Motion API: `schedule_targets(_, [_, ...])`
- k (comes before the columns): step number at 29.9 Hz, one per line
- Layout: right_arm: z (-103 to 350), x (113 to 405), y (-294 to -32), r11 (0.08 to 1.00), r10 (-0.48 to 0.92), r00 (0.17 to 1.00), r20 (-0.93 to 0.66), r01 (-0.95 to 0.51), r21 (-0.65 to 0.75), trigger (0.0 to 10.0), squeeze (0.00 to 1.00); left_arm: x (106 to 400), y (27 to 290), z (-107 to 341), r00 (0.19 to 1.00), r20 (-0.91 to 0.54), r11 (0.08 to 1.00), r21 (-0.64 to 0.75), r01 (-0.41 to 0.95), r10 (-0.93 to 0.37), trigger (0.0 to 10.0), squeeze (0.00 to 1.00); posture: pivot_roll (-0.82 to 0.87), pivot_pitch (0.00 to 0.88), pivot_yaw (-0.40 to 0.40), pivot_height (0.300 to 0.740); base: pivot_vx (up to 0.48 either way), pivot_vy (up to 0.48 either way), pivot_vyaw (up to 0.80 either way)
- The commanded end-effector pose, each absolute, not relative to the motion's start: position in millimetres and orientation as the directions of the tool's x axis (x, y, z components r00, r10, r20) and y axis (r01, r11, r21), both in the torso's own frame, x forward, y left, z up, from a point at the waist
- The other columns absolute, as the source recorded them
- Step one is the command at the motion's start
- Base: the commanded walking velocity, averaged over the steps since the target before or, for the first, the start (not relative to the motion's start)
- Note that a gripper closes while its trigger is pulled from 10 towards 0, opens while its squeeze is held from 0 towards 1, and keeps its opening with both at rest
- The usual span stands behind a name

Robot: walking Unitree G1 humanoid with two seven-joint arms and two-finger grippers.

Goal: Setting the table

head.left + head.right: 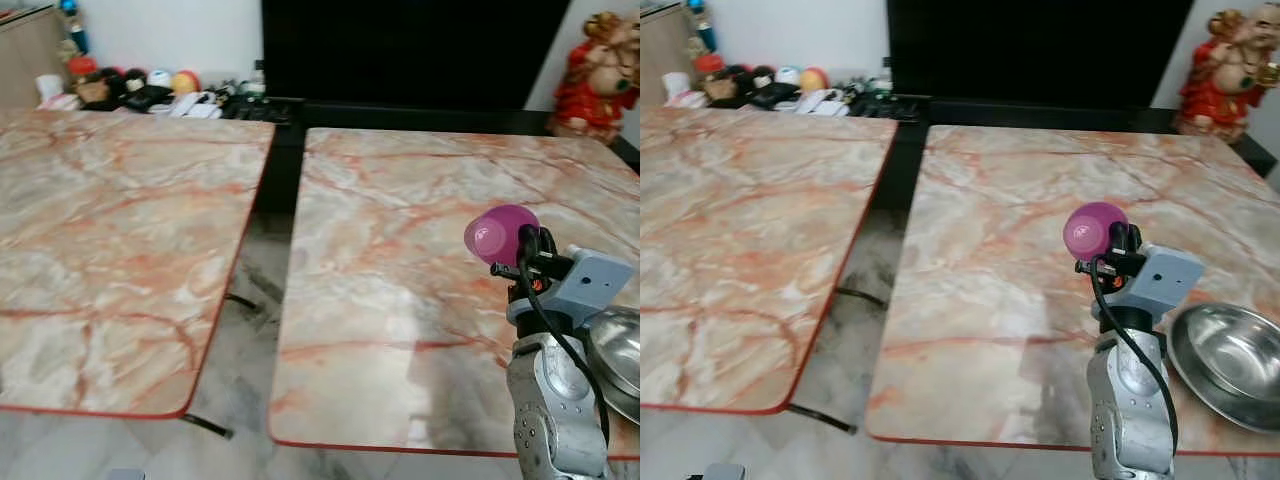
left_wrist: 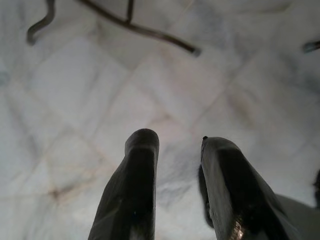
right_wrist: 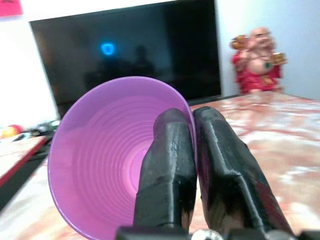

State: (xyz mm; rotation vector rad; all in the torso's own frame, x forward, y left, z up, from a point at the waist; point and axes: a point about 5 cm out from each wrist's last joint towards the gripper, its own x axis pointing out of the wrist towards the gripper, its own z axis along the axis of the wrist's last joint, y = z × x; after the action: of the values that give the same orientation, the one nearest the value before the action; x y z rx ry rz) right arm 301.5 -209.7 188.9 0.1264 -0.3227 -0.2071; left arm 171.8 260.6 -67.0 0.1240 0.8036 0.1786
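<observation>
Purple plastic, a cup [image 3: 115, 155] is pinched by its rim in the right gripper [image 3: 192, 130], one black finger inside the mouth and the other against the outer wall, so the fingers are clamped tight on it; seen from the head, the cup [image 1: 500, 233] is held tipped on its side above the right-hand marble table [image 1: 400, 260], raised clear of the top, with the silver arm [image 1: 1127, 395] rising from the near edge below it; a steel bowl [image 1: 1230, 360] sits on that same table near its front right corner, just beside the arm; a second marble table [image 1: 110, 240] with the same pink and orange veining stands to the left, parted from the first by a gap through which pale floor [image 1: 240, 330] shows; beyond the tables a large dark television [image 1: 410, 50] stands on a low black unit, with a red and gold figurine [image 1: 597, 75] at its right and a cluster of small toys [image 1: 150, 90] to the left against the wall; the left gripper [image 2: 177, 145] hangs low over the pale marble floor, its two black fingers parted with nothing between them, a thin dark table leg [image 2: 145, 32] crossing the tiles beyond.
</observation>
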Motion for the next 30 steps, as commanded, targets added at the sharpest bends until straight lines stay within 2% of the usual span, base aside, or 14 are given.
schedule_targets(1, [191,304,-205,0.974,-0.208,0.928,0.308,0.167,0.156,10.0,0.00,163,264,-70,0.658,-0.722,0.976,0.188,-0.113,0.216,10.0,0.00,-0.04,0.094,-0.022,0.740,0.000,-0.424,0.00])
schedule_targets(3, [191,304,-205,0.974,-0.208,0.928,0.308,0.166,0.157,10.0,0.00,163,264,-71,0.658,-0.722,0.976,0.186,-0.115,0.216,10.0,0.00,-0.04,0.095,-0.022,0.740,0.247,-0.394,0.00])
schedule_targets(20, [188,304,-199,0.964,-0.231,0.943,0.240,0.188,0.188,10.0,0.00,162,265,-70,0.655,-0.723,0.975,0.186,-0.125,0.222,10.0,0.00,-0.04,0.100,-0.019,0.740,0.000,0.000,0.00])
schedule_targets(25, [191,308,-195,0.949,-0.243,0.957,0.158,0.200,0.244,10.0,0.00,162,265,-71,0.653,-0.726,0.975,0.184,-0.121,0.218,10.0,0.00,-0.05,0.097,-0.018,0.740,0.000,0.000,0.00])
schedule_targets(30, [187,314,-190,0.921,-0.287,0.958,-0.018,0.281,0.269,10.0,0.00,162,264,-71,0.650,-0.729,0.977,0.179,-0.119,0.213,10.0,0.00,-0.04,0.092,-0.019,0.740,0.000,0.000,0.00])
